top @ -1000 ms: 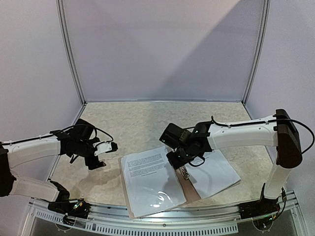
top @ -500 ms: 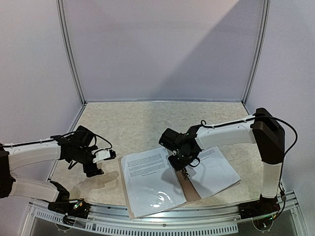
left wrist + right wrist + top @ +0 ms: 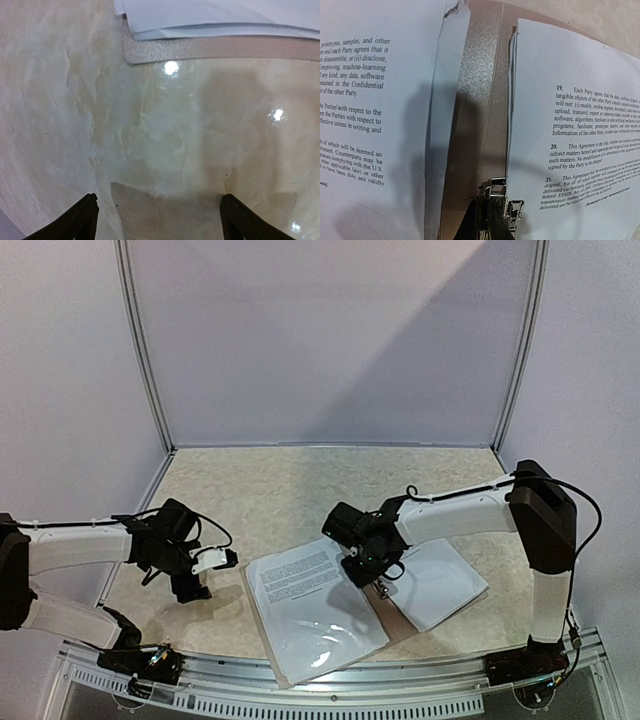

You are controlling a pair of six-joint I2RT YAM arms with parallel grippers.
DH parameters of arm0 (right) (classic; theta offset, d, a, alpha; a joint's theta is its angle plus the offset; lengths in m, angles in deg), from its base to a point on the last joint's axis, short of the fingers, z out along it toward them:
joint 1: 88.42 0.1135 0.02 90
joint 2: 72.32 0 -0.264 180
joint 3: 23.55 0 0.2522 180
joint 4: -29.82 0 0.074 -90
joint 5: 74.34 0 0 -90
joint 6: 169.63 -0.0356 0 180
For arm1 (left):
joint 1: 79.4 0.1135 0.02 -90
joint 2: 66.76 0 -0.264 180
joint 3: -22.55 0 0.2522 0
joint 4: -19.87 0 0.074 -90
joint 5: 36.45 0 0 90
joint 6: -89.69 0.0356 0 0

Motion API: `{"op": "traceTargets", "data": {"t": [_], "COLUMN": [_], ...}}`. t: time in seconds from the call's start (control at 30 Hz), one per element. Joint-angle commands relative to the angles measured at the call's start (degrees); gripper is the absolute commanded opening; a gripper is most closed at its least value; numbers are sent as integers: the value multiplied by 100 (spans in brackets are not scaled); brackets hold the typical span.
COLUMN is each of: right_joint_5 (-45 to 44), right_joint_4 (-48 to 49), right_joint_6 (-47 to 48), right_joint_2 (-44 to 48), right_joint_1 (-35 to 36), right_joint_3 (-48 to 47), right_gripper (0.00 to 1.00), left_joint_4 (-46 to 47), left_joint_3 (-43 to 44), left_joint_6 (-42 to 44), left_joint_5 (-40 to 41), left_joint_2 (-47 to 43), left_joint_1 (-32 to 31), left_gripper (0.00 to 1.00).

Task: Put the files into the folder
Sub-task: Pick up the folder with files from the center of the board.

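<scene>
The tan folder point(image 3: 388, 617) lies open at the table's near middle. Its left half carries a printed sheet under a glossy clear sleeve point(image 3: 310, 605). The files point(image 3: 437, 583), white printed sheets, lie on its right half. My right gripper point(image 3: 368, 574) is down at the spine, shut on the shiny metal clip point(image 3: 512, 210) at the sheets' edge point(image 3: 570, 130). The brown spine point(image 3: 475, 100) runs between the two pages. My left gripper point(image 3: 207, 574) hangs open and empty over bare table left of the folder, whose corner point(image 3: 200, 49) shows at the top of its view.
The table is a mottled beige surface point(image 3: 270, 490) walled by pale panels at the back and sides. A metal rail point(image 3: 330, 695) runs along the near edge, just below the folder's front corner.
The right arm's elbow rose and its gripper settled on the clip. The folder and its pages turned slightly, the near end swinging right. The left gripper moved lower.
</scene>
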Motion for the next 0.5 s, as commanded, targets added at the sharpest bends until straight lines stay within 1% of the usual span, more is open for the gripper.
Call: {"op": "traceTargets", "data": {"t": [0.0, 0.07, 0.17, 0.33, 0.47], "right_joint_5": [150, 125, 256, 443, 687], "right_joint_4": [-113, -102, -48, 18, 292], "right_joint_6": [104, 104, 152, 149, 161], "right_joint_2": [-250, -254, -256, -181, 210], "right_joint_1": [-22, -59, -133, -228, -370], "right_joint_3": [9, 23, 37, -104, -133], "right_gripper": [7, 6, 0, 0, 0], "left_joint_4": [-27, -31, -44, -157, -78], "left_joint_3": [41, 40, 38, 246, 608], "left_joint_6": [-31, -25, -25, -229, -588], "left_joint_5": [52, 38, 60, -88, -436], "left_joint_2": [-92, -110, -103, -213, -580], "left_joint_1": [-64, -64, -64, -64, -33], "left_gripper": [86, 86, 86, 86, 87]}}
